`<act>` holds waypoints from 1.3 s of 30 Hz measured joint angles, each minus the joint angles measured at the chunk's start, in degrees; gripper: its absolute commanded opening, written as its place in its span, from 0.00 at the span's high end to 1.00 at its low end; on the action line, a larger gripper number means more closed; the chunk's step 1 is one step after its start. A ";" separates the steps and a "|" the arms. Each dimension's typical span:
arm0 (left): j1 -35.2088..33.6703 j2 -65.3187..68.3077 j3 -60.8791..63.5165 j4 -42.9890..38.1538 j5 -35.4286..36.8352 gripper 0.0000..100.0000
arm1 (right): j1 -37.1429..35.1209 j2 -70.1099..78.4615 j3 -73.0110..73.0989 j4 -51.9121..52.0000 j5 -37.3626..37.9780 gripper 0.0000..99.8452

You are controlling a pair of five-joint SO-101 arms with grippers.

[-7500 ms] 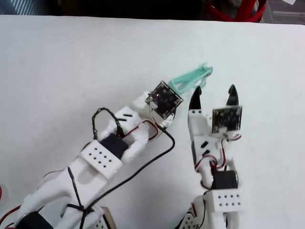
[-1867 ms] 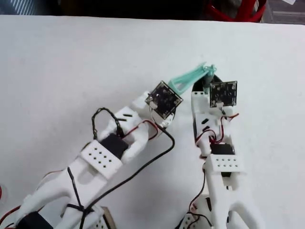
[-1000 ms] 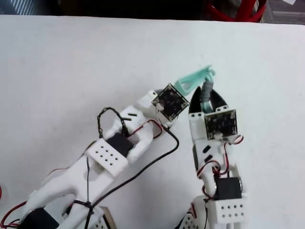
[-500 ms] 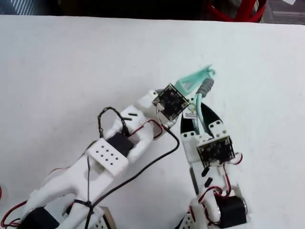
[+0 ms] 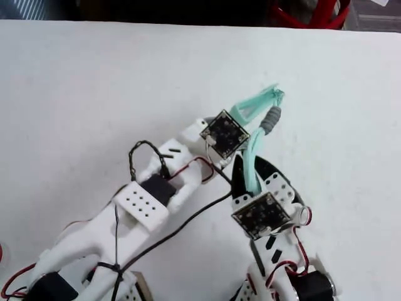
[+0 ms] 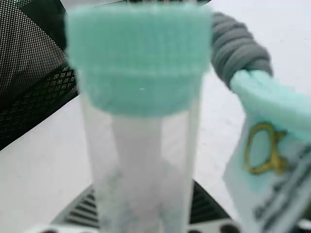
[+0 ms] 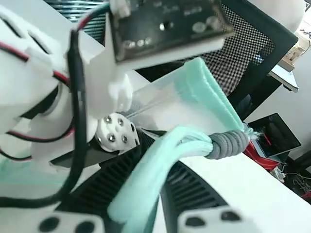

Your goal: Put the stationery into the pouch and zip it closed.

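Overhead view of a white table (image 5: 94, 75) with two robot arms entering from the bottom edge. Just right of centre, the left gripper (image 5: 232, 122), tucked under its camera board, is clenched on a clear pouch (image 5: 247, 106) with a mint-green rim. The pouch juts toward the upper right and seems lifted off the surface. A mint strap (image 5: 254, 157) runs from a grey binding (image 5: 270, 119) at the pouch's far corner down to the right gripper (image 5: 254, 179) at lower centre. That gripper appears to have the strap hooked over one finger, and the strap bends in a loose curve. No stationery can be made out. This reads as the zipping step. To do it well, the right arm should draw the strap steadily, in line with the mint rim. The left grip should hold firm so the pouch neither twists nor slips free.
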State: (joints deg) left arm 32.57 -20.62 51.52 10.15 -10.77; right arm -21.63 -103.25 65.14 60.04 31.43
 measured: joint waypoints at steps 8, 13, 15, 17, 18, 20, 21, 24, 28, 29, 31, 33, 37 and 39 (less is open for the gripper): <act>0.00 0.00 0.00 0.00 0.00 0.98 | 2.64 0.00 0.00 2.37 5.36 0.95; 0.00 0.00 0.00 0.00 0.00 0.98 | 15.74 0.09 1.41 2.11 5.45 0.73; 0.00 0.00 0.00 0.00 0.00 0.98 | 21.19 0.26 4.22 0.53 3.78 0.72; 0.00 0.00 0.00 0.00 0.00 0.98 | 24.88 0.26 6.86 -2.20 2.99 0.75; 0.00 0.00 0.00 0.00 0.00 0.98 | 26.02 0.18 8.09 -3.60 2.73 0.77; 0.00 0.00 0.00 0.00 0.00 0.98 | 27.78 0.18 10.46 -6.33 1.67 0.79; 0.00 0.00 0.00 0.00 0.00 0.98 | 28.57 0.26 11.52 -7.65 1.05 0.80; 0.00 0.00 0.00 0.00 0.00 0.98 | 31.30 0.44 15.65 -12.48 0.00 0.79; 0.00 0.00 0.00 0.00 0.00 0.98 | 33.23 0.79 22.33 -21.19 -0.26 0.77; 0.00 0.00 0.00 0.00 0.00 0.98 | 33.76 0.79 23.91 -23.47 -0.26 0.76; 0.00 0.00 0.00 0.00 0.00 0.98 | 36.22 0.79 27.16 -28.31 -0.26 0.76; 0.00 0.00 0.00 0.00 0.00 0.98 | 40.70 1.23 30.42 -33.49 -0.26 0.76; 0.00 0.00 0.00 0.00 0.00 0.98 | 50.46 1.76 31.21 -39.74 -2.64 0.76; 0.00 0.00 0.00 0.00 0.00 0.98 | 53.01 1.32 31.21 -40.70 -5.01 0.78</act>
State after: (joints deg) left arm 32.57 -20.62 51.52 10.15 -10.77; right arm 31.38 -101.93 96.35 19.34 26.42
